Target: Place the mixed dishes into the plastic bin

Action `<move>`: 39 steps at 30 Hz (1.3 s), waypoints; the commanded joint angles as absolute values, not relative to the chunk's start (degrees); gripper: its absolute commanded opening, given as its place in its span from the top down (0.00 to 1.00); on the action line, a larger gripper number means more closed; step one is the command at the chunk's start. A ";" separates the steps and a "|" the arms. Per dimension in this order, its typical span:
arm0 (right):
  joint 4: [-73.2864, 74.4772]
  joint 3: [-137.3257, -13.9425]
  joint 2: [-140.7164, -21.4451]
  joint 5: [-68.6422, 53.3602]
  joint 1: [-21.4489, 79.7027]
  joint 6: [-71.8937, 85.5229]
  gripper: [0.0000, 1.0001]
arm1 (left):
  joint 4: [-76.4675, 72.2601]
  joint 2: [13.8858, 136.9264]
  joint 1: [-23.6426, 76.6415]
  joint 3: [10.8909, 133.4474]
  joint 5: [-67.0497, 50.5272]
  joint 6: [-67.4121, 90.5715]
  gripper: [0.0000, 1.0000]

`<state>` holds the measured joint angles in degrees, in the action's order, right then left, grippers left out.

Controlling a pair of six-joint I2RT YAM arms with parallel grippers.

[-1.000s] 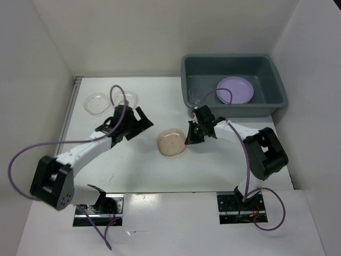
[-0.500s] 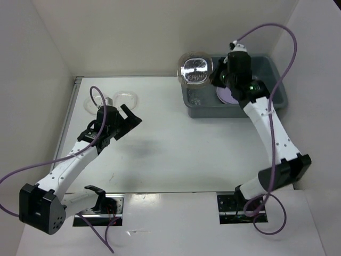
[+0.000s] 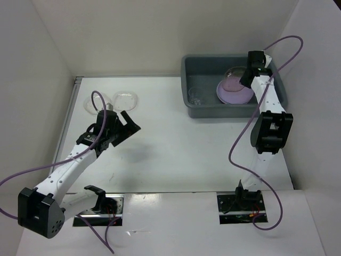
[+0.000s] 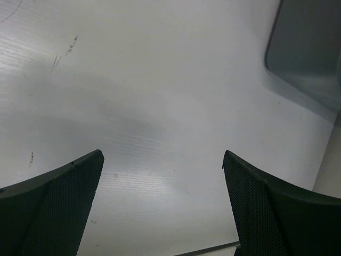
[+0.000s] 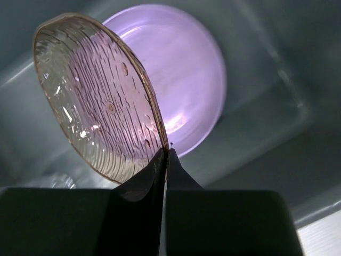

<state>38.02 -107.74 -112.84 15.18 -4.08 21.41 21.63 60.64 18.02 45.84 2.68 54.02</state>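
Pinching clear plate (image 5: 98,101) by rim, tilted on edge, right gripper (image 5: 164,153) hangs over lavender plate (image 5: 186,74) inside bin (image 3: 218,110); left gripper (image 4: 162,154) wide.

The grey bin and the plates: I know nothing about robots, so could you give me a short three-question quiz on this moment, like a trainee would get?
1. True or false: the left gripper is holding a plate.
2. What does the right gripper pinch by the rim, over the grey bin? A: a blue plate. B: a clear plastic plate. C: a tan speckled plate.
3. Fill in: the plate lying flat in the bin below the held one is ___ in colour.

Key: 1 false, its jaws are open with only bare table between them. 2 B. 3 lavender; it is the lavender plate.
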 commanded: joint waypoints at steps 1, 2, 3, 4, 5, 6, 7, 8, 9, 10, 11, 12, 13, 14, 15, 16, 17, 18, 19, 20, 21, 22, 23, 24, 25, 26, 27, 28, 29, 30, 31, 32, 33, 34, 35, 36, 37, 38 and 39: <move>37.26 -113.73 -115.64 20.64 -5.01 21.88 1.00 | 23.03 60.03 17.50 45.35 2.02 52.30 0.00; 37.27 -114.69 -116.71 21.18 -5.01 21.88 1.00 | 23.03 60.03 17.49 45.87 2.02 51.69 0.00; 37.79 -114.70 -117.76 21.88 -5.01 21.88 0.98 | 23.03 60.55 16.79 45.88 2.02 51.68 0.00; 37.79 -115.31 -118.64 22.49 -5.01 21.88 0.97 | 23.03 60.56 16.79 45.88 2.02 50.98 0.00; 37.79 -115.31 -120.31 22.50 -5.01 22.49 0.95 | 23.03 60.56 16.09 45.88 1.41 50.98 0.00; 37.79 -116.01 -121.02 22.50 -5.01 23.20 0.86 | 23.03 61.08 16.08 45.88 0.54 50.98 0.00; 37.79 -116.54 -121.81 21.89 -5.01 23.20 0.84 | 23.03 61.08 15.39 45.88 0.53 50.98 0.00; 37.79 -118.28 -123.47 21.10 -5.01 23.20 0.83 | 22.33 61.08 14.60 45.27 -0.17 50.45 0.00; 38.32 -119.34 -124.10 21.09 -5.01 23.90 0.79 | 22.32 61.61 14.59 45.26 -0.18 50.45 0.00; 38.32 -120.23 -124.10 21.09 -5.01 24.52 0.68 | 22.32 61.61 13.81 45.26 -0.18 50.45 0.00; 38.32 -122.15 -124.62 20.40 -5.01 24.52 0.63 | 22.32 61.61 13.80 45.26 -0.18 50.45 0.00; 38.32 -122.95 -124.63 19.69 -5.01 25.22 0.57 | 21.80 61.61 12.49 44.65 -0.70 50.45 0.00; 38.32 -123.74 -124.11 19.69 -5.01 25.22 0.53 | 20.93 61.61 11.96 44.65 -1.23 50.45 0.00; 38.32 -124.88 -123.49 19.69 -5.01 25.22 0.52 | 20.92 61.61 11.43 43.95 -1.23 51.23 0.00; 38.32 -125.50 -122.09 19.17 -5.01 25.22 0.50 | 20.22 61.61 10.90 43.95 -1.23 52.28 0.00; 38.32 -125.51 -121.04 17.42 -5.01 25.22 0.50 | 19.34 61.61 10.20 43.34 -1.23 52.29 0.00; 38.32 -125.51 -119.81 16.01 -3.70 24.27 0.48 | 18.55 61.61 10.20 43.33 -1.23 52.90 0.00; 37.71 -124.81 -118.40 12.78 -2.73 23.39 0.46 | 18.55 62.22 10.20 43.33 -0.10 53.78 0.00; 36.84 -123.67 -115.00 10.40 -1.59 22.16 0.44 | 17.67 63.10 9.59 43.33 0.70 53.79 0.00; 35.96 -120.01 -112.96 8.11 1.46 20.41 0.42 | 16.27 63.63 9.06 43.85 2.53 54.49 0.00; 34.73 -117.45 -110.68 5.65 3.41 19.87 0.40 | 15.56 65.29 9.05 44.38 3.33 54.49 0.00; 31.41 -114.55 -105.96 2.23 5.60 19.86 0.40 | 14.86 66.43 8.27 45.17 4.12 54.49 0.01; 29.72 -108.95 -103.82 1.41 8.15 19.34 0.39 | 13.37 67.66 7.57 46.92 4.91 54.49 0.03; 28.32 -106.29 -101.88 1.41 13.92 19.34 0.39 | 12.49 70.46 7.56 47.80 5.70 54.49 0.05; 25.86 -104.00 -100.21 1.41 16.85 19.34 0.39 | 11.52 71.97 6.69 48.68 5.71 54.49 0.07; 24.88 -99.62 -97.67 0.62 19.75 20.38 0.39 | 10.03 73.37 5.64 49.47 6.50 54.49 0.14; 23.92 -97.58 -96.69 0.62 25.26 21.09 0.43 | 9.15 75.91 5.10 50.18 6.50 55.28 0.16; 22.17 -95.73 -95.90 -0.08 27.84 21.96 0.48 | 8.36 77.07 4.40 50.97 7.03 56.15 0.20; 21.28 -91.97 -95.28 -0.09 30.38 22.84 0.52 | 6.78 77.95 3.26 50.98 7.03 56.16 0.24; 20.49 -90.19 -94.75 -0.87 32.67 24.24 0.54 | 6.07 79.26 3.25 50.98 7.64 56.95 0.31; 20.48 -88.78 -94.75 -0.88 36.70 24.78 0.54 | 5.46 79.89 2.64 51.59 9.13 56.95 0.33; 19.87 -86.59 -94.75 -1.49 38.30 24.79 0.54 | 4.14 80.41 2.64 52.11 10.27 57.65 0.33; 19.86 -85.62 -95.27 -1.49 39.54 25.57 0.54 | 3.35 81.46 2.64 52.12 11.24 57.66 0.33; 19.86 -84.56 -95.27 -1.49 41.38 26.88 0.54 | 2.64 82.17 2.64 52.64 12.99 58.18 0.33; 19.86 -82.46 -95.27 -2.54 42.09 27.42 0.55 | 0.29 82.96 2.64 52.65 13.79 58.18 0.33; 19.08 -81.22 -94.23 -3.16 42.71 27.94 0.55 | -0.95 84.27 2.64 52.65 14.41 59.05 0.33; 18.20 -80.08 -93.52 -3.16 43.32 28.65 0.55 | -1.58 85.16 2.64 52.65 15.20 59.85 0.33; 18.19 -78.07 -92.73 -3.16 43.85 28.65 0.55 | -2.63 86.04 2.64 53.34 16.77 60.38 0.33; 18.19 -77.09 -91.85 -2.64 44.38 29.17 0.55 | -3.51 88.13 2.64 53.87 16.79 60.99 0.33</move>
